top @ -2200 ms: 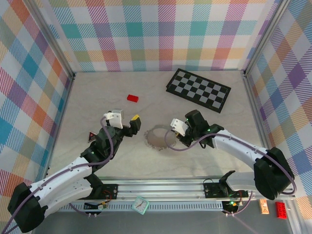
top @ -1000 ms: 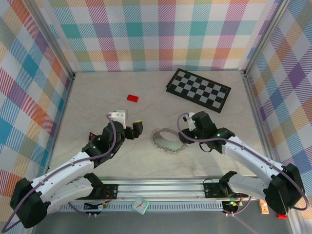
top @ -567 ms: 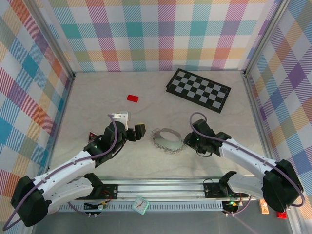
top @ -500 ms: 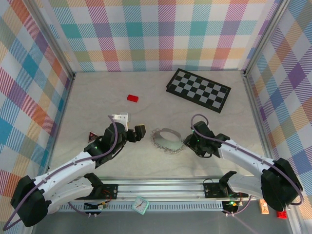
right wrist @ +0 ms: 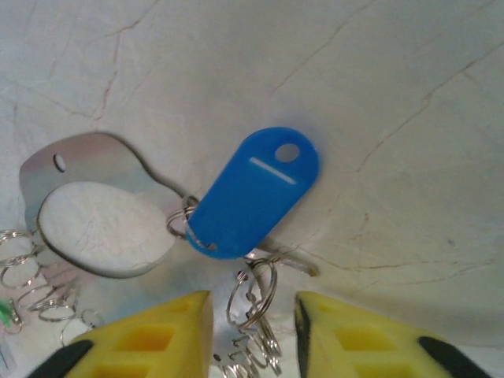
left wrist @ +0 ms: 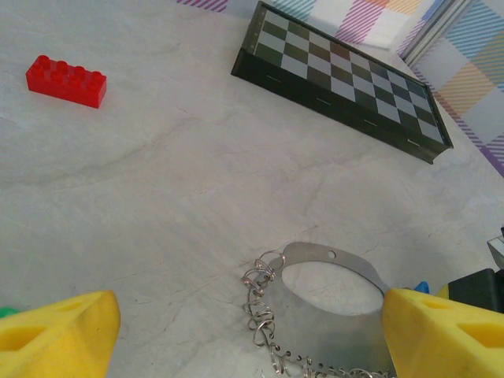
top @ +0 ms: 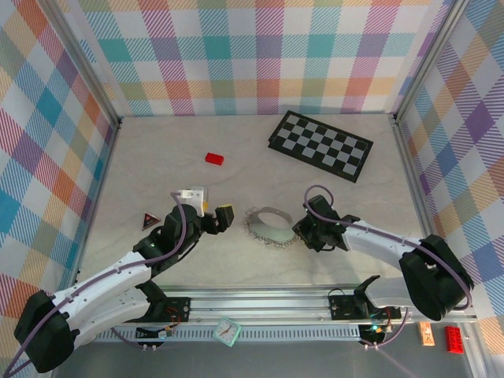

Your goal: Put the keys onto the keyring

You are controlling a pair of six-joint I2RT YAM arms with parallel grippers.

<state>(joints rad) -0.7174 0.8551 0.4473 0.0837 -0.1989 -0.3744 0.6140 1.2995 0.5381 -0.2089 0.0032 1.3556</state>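
Figure: your two pincers flank the keyring (top: 268, 225) lying on the tabletop (top: 157, 173), in front of the arms.

Your left pincer (left wrist: 248, 335) stands wide open and grips nothing; the keyring's flat metal band and its trail of small wire rings lie ahead, between the two yellow fingers (left wrist: 55, 331). Your right pincer (right wrist: 252, 331) hangs low over the ring's other side, its fingers set narrowly apart around a cluster of small wire rings; you cannot tell whether the pads grip them. The blue key (right wrist: 252, 193) lies flat just beside the band, a small ring at its lower end; whether that ring links to the band you cannot tell. The checkerboard (top: 320, 145) case lies shut at the far right, its contents hidden. The red block (top: 214, 158) sits well apart, far left.
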